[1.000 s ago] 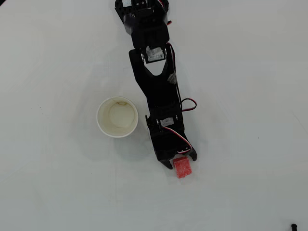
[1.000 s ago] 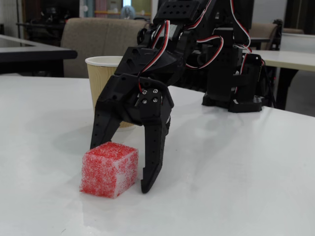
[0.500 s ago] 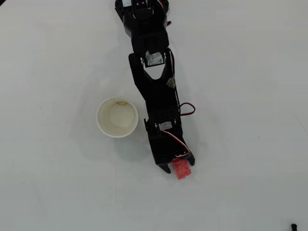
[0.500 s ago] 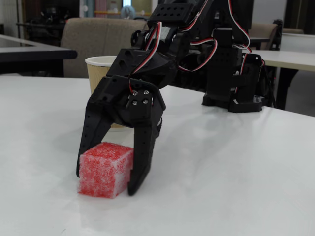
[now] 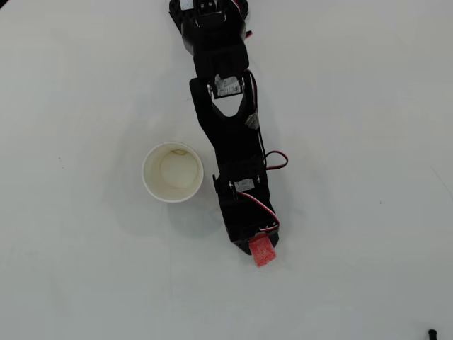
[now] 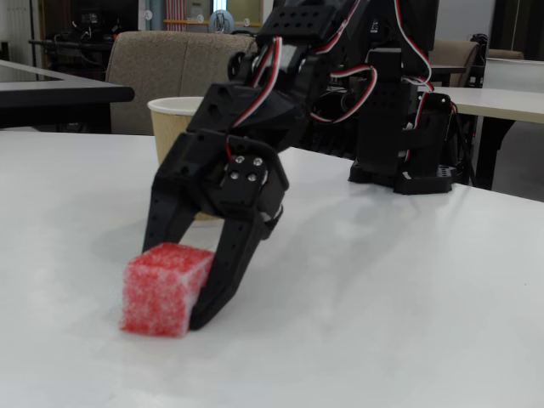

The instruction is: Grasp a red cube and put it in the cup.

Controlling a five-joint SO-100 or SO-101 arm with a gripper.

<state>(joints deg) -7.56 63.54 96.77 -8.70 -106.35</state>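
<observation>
One red cube, one paper cup, one black arm on a white bench. Fixed view: the cube sits on the bench between the two fingers, which are narrowed against it. The near finger presses its right face; the far finger comes down behind its top left edge. Both fingertips reach bench level and the cube's base looks flat on the bench, not lifted.

Overhead view: the cube pokes out past the finger ends at the lower end of the arm, turned a little askew, its upper part hidden under the black gripper body. From above I cannot tell how each finger meets the cube.

The cup stands upright, mouth open, cream inside, nothing in it. In the overhead view it is up and to the left of the fingers, just beside the arm's forearm, clearly apart from the cube. In the fixed view the cup is behind the gripper, partly hidden by it.

Red and white servo wires loop off the arm's right side.
</observation>
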